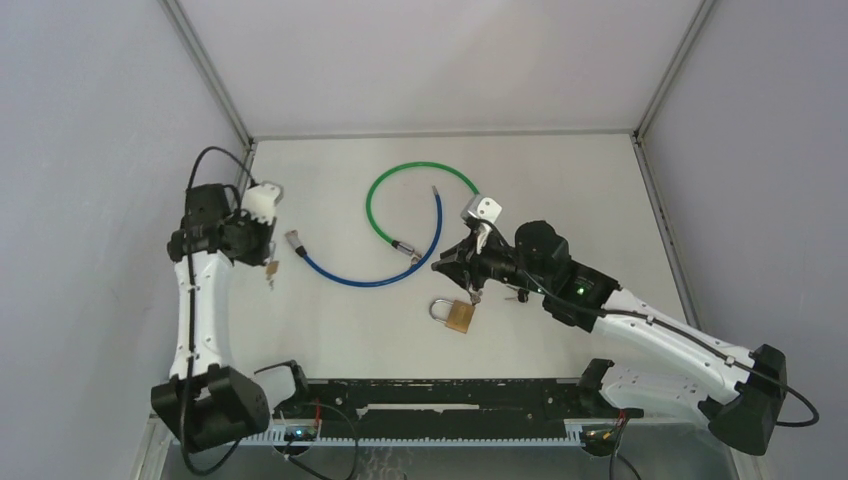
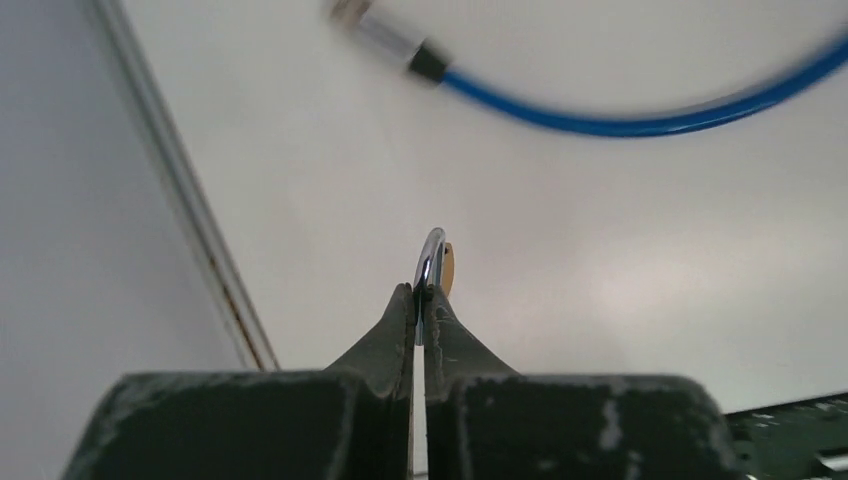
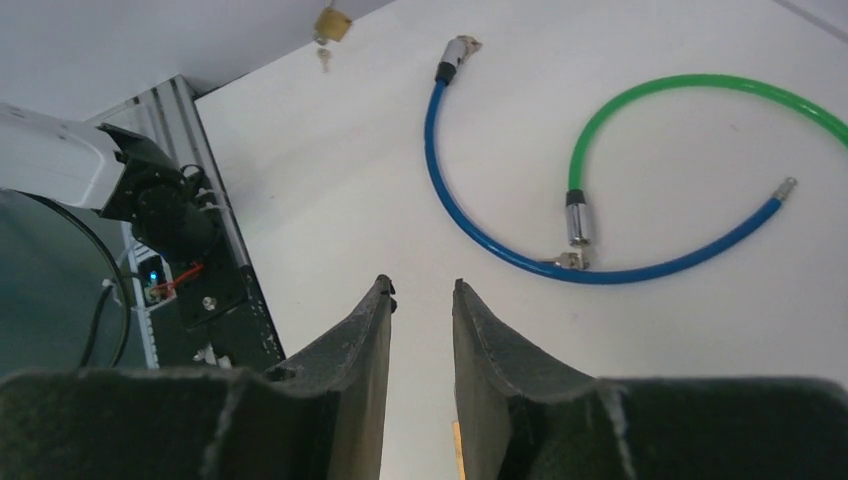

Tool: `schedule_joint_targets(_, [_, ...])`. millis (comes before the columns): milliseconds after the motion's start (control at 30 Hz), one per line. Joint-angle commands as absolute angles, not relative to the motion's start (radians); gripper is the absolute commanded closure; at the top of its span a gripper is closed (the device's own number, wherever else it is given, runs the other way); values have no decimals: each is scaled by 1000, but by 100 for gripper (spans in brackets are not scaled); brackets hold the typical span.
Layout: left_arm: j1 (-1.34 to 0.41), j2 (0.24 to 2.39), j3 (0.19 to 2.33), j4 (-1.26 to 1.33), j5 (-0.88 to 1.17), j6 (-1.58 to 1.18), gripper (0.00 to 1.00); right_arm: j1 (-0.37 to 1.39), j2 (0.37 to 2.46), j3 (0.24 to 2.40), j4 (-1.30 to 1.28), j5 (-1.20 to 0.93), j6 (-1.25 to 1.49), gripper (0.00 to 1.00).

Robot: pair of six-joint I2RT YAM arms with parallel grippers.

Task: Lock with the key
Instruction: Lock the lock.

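Left gripper [image 2: 419,295] pinched the small padlock [image 3: 332,22] by its shackle, key [image 3: 322,60] dangling beneath; right gripper [image 3: 421,290] hung parted and empty. We judged it should line up squarely with that key before closing.

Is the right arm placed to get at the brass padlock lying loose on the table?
Probably yes. The brass padlock lies bare on the table close by the right gripper, whose jaws stand apart and empty; the blue cable lies farther off.
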State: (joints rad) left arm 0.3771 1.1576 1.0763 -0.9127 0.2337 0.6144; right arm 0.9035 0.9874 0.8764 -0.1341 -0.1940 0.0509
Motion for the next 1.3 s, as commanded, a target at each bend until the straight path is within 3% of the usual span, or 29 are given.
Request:
schedule_joint_targets(0, [140, 1066, 1263, -1028, 356, 447, 100, 903, 1018, 876, 66, -273, 129, 62])
schedule_joint_targets(100, [-44, 1045, 1373, -1091, 364, 379, 100, 903, 1045, 844, 176, -314, 156, 46])
schedule_joint_targets(133, [-102, 1043, 1411, -1115, 360, 363, 100, 902, 1055, 833, 213, -327, 169, 35])
schedule_joint_targets(167, [-183, 1046, 1448, -1154, 348, 342, 100, 903, 1067, 819, 265, -340, 186, 14])
schedule_joint_targets(200, [-217, 1049, 1487, -1172, 342, 329, 100, 903, 1074, 807, 308, -361, 194, 4])
schedule_joint_targets(233, [-271, 1057, 1524, -1202, 335, 313, 100, 906, 1084, 794, 355, -380, 205, 1])
schedule_joint_targets(500, [-561, 1106, 1736, -1246, 331, 173, 100, 916, 1200, 769, 648, -520, 245, 1])
schedule_joint_targets(733, [-592, 1139, 1830, -1222, 414, 144, 100, 930, 1276, 792, 810, -562, 263, 2])
schedule_joint_targets(967, [-606, 1105, 1807, -1163, 454, 124, 100, 929, 1375, 895, 830, -609, 281, 14])
schedule_joint_targets(1267, [-606, 1037, 1711, -1090, 494, 124, 100, 926, 1426, 976, 860, -723, 297, 22])
